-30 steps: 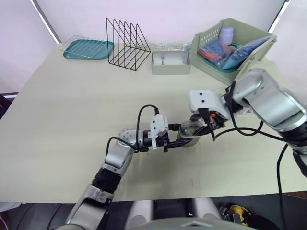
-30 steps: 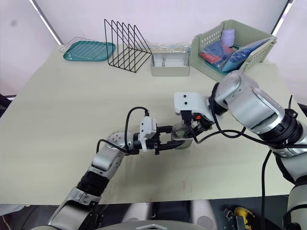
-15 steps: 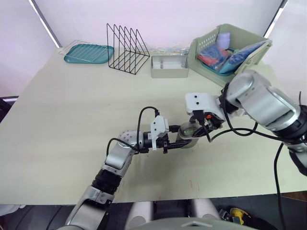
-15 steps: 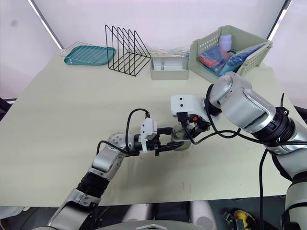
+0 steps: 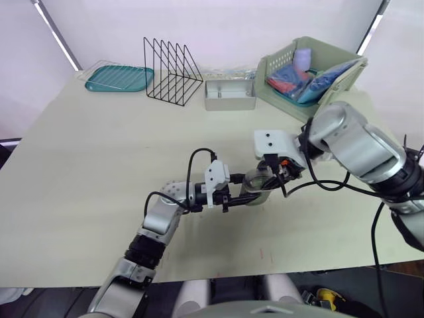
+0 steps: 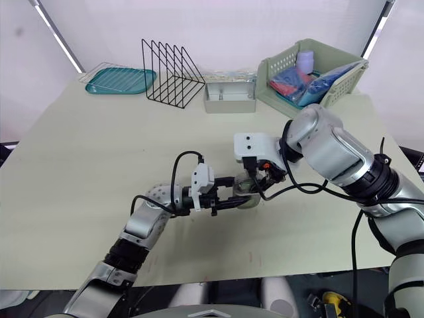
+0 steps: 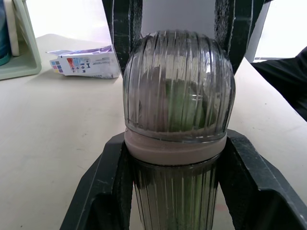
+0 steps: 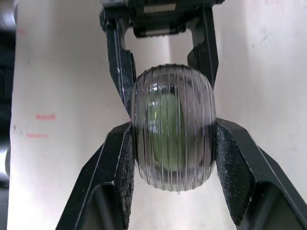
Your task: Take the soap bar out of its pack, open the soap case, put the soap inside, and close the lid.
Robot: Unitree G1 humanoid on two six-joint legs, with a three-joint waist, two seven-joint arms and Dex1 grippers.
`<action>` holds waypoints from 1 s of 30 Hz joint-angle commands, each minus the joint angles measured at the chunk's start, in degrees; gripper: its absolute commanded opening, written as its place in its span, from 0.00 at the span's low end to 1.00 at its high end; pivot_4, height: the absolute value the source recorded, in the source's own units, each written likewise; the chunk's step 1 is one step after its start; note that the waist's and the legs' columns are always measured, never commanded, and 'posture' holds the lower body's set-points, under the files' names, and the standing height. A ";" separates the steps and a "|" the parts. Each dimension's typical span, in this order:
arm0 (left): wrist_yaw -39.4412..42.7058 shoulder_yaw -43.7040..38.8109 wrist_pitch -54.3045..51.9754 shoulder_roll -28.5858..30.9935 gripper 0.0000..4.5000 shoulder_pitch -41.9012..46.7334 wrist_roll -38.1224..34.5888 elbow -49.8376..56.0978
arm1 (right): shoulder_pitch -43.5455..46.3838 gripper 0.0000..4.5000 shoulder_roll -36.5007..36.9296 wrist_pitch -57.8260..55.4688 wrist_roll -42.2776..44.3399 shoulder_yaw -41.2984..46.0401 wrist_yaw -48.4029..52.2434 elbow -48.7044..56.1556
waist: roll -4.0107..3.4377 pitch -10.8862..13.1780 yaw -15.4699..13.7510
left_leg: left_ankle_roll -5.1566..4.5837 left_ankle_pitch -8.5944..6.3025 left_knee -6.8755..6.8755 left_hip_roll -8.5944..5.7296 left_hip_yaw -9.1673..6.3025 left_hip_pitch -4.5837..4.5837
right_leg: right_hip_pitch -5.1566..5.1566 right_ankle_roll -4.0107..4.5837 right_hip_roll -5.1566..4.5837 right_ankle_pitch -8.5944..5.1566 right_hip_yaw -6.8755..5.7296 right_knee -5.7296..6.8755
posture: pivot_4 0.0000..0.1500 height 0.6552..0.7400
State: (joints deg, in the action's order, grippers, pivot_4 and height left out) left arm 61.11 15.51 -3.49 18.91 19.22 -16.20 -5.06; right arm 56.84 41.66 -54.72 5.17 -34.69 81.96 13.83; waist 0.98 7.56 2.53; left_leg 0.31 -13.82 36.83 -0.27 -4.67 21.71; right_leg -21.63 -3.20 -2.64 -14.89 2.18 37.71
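Note:
The soap case (image 5: 260, 183) is a ribbed, clear grey shell at mid-table with its lid on. The green soap (image 8: 165, 132) shows through it. My left gripper (image 5: 243, 197) reaches in from the left and is shut on the case's lower half (image 7: 175, 191), one finger on each side. My right gripper (image 5: 278, 175) comes from the right and is shut on the domed lid (image 7: 178, 81); its fingers (image 8: 230, 172) press the case's sides. The soap pack (image 7: 84, 62), a white and purple box, lies on the table beyond the case.
At the back edge stand a green basket (image 5: 311, 66) of packets, a grey metal box (image 5: 230, 95), a black wire rack (image 5: 171, 68) and a teal tray (image 5: 119, 77). Bare tabletop (image 5: 93, 165) lies to the left.
The camera has shifted a little. Both grippers keep their hold on the soap case in the same spot; the right wrist has edged slightly left.

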 commanded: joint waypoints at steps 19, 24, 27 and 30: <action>0.50 -0.32 2.67 0.37 0.42 0.95 0.91 0.98 | -1.37 0.40 0.72 2.74 2.90 1.89 0.05 -0.39 | -0.46 0.80 -0.12 | 0.00 0.00 -0.01 -0.02 0.02 0.10 | -0.06 -0.09 -0.02 -0.05 0.02 -0.04 | 1.00 1.00; 0.48 -0.43 2.50 0.46 0.42 0.82 0.82 1.30 | -1.25 0.40 0.54 2.98 2.40 1.44 -0.17 -0.63 | -0.46 0.82 -0.11 | 0.00 0.00 -0.02 -0.02 0.01 0.09 | -0.06 -0.13 -0.02 -0.08 0.02 -0.06 | 1.00 1.00; 0.34 -0.36 2.38 0.34 0.42 0.76 0.83 1.50 | -2.54 0.40 0.49 4.01 1.25 0.25 -0.93 -0.55 | -0.46 0.82 -0.10 | 0.00 0.00 -0.04 -0.01 0.01 0.09 | -0.06 -0.15 -0.02 -0.09 0.01 -0.06 | 1.00 1.00; 0.33 -0.39 2.37 0.24 0.42 0.91 0.80 1.46 | -3.68 0.40 0.06 4.67 -0.04 -0.99 -1.97 -1.44 | -0.45 0.83 -0.08 | 0.00 0.00 -0.05 -0.01 0.01 0.08 | -0.06 -0.16 -0.02 -0.10 0.02 -0.08 | 1.00 1.00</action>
State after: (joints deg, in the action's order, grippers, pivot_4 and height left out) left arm 62.00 15.12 -2.13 19.17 19.47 -16.25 -5.06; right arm 55.06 42.71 -50.40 6.74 -32.14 82.06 13.65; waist 0.53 8.39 2.46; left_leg 0.31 -13.82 36.77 -0.28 -4.65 21.79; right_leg -21.69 -3.36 -2.66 -14.99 2.19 37.62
